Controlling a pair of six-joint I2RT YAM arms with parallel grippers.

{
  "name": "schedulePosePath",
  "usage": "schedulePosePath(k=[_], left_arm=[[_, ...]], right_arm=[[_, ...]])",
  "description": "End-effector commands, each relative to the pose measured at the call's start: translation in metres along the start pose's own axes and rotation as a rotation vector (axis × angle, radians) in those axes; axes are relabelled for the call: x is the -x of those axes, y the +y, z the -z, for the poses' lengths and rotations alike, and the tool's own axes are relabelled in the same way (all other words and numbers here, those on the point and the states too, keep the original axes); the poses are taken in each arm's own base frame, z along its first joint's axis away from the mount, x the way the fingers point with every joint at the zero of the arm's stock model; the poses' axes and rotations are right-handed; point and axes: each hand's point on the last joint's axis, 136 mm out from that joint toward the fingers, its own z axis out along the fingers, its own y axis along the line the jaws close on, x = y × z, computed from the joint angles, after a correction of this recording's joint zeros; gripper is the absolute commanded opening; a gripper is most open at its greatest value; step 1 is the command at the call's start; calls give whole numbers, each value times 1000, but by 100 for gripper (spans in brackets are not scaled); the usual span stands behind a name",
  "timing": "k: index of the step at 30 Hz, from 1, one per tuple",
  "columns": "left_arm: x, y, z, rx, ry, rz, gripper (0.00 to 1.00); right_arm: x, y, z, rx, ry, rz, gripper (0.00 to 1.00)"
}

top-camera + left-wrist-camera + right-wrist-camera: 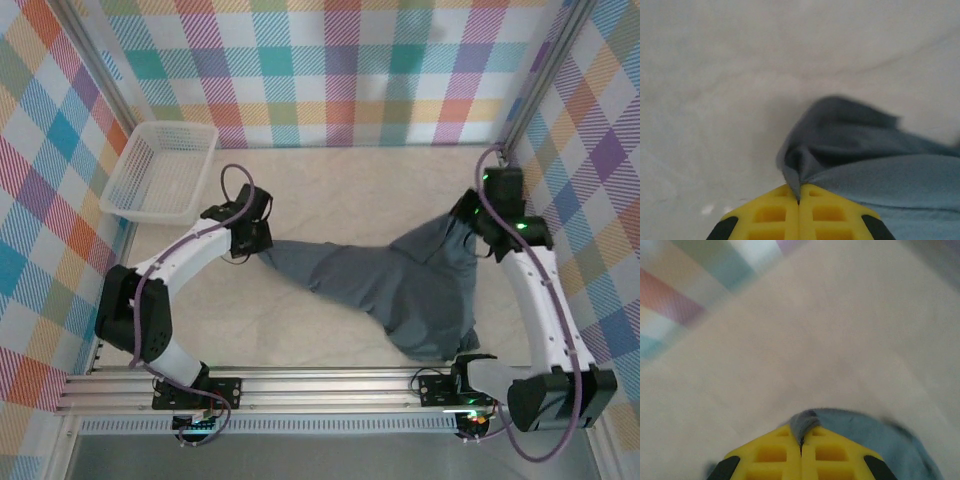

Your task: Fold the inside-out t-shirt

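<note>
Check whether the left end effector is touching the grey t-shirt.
Touching. The left wrist view shows the left end effector shut on a pinched fold of the t-shirt.

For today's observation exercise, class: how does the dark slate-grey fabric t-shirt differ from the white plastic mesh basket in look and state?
The dark slate-grey fabric t-shirt is soft and crumpled; the white plastic mesh basket is rigid and rectangular. The t-shirt is pinched by the left gripper and right gripper, jaws shut; the basket stands untouched at the far left. Both rest on the cream table.
</note>
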Motion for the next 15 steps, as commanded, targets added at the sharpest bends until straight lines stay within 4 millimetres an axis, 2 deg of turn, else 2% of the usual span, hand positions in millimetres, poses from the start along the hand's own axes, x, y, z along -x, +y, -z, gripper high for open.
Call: schedulePosePath(k=[1,3,6,10,15], left_arm=[[-3,32,-5,98,11,46,11],[-10,55,-7,167,38,59,23],[-10,66,3,188,30,49,31],[-16,45,21,76,50,24,38],[-31,23,12,-16,146,39,43]], right_arm=[[-4,1,29,72,-40,-37,0],[-8,-2,34,79,-46,-28,0],[-7,0,45,99,-57,-12,0],[-9,22,53,213,-21,-33,0],[-9,39,51,290,21,-85,0]])
